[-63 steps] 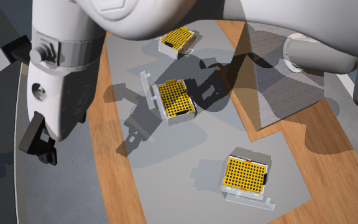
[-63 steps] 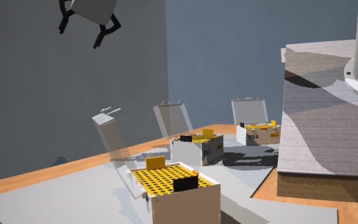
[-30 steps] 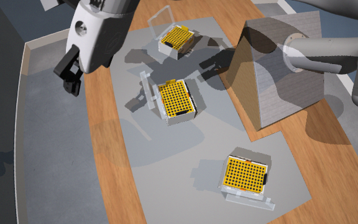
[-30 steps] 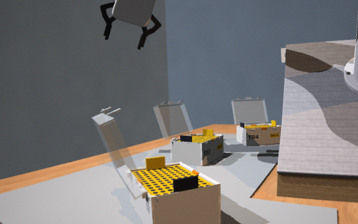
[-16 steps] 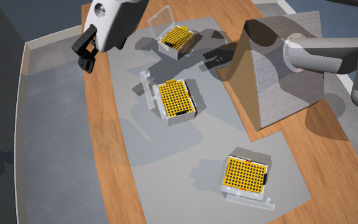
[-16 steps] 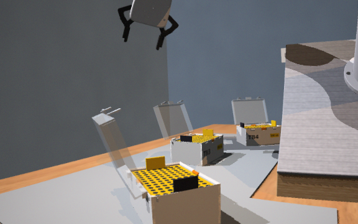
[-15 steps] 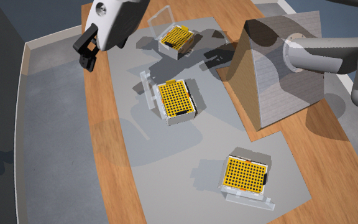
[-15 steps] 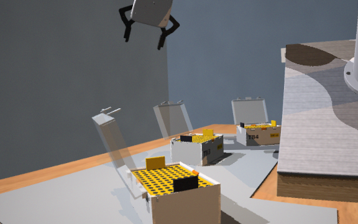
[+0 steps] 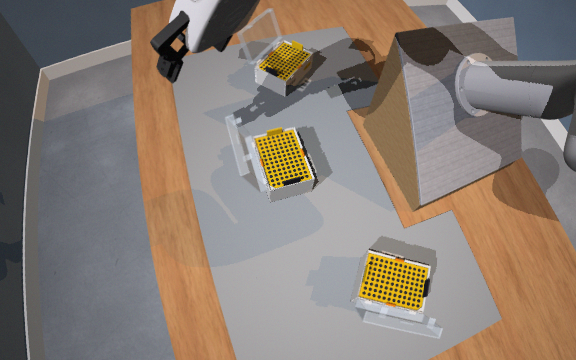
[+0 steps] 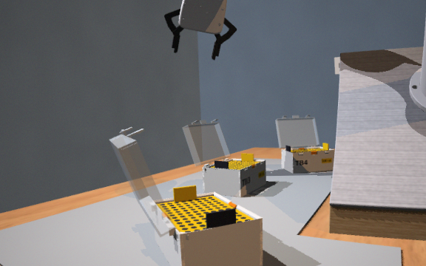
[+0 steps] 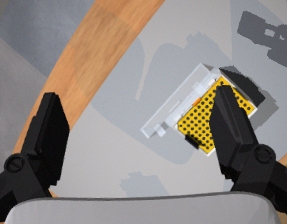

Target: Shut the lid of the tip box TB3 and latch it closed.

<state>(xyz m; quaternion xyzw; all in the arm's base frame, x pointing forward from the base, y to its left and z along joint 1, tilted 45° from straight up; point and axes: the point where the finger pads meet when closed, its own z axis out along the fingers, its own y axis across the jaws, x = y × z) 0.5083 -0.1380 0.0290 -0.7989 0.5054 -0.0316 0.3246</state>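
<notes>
Gripper high above mat's far edge, fingers released, empty; three boxes well apart, lids open.

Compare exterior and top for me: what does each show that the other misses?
Exterior only: the front stickers, with TB4 readable on the far box; the middle box's sticker is too blurred to read. Top only: the inserts' full hole grids, as on the near box, and the mat's outline. Both: three boxes with lids up, the gripper open, empty, high above them.
</notes>
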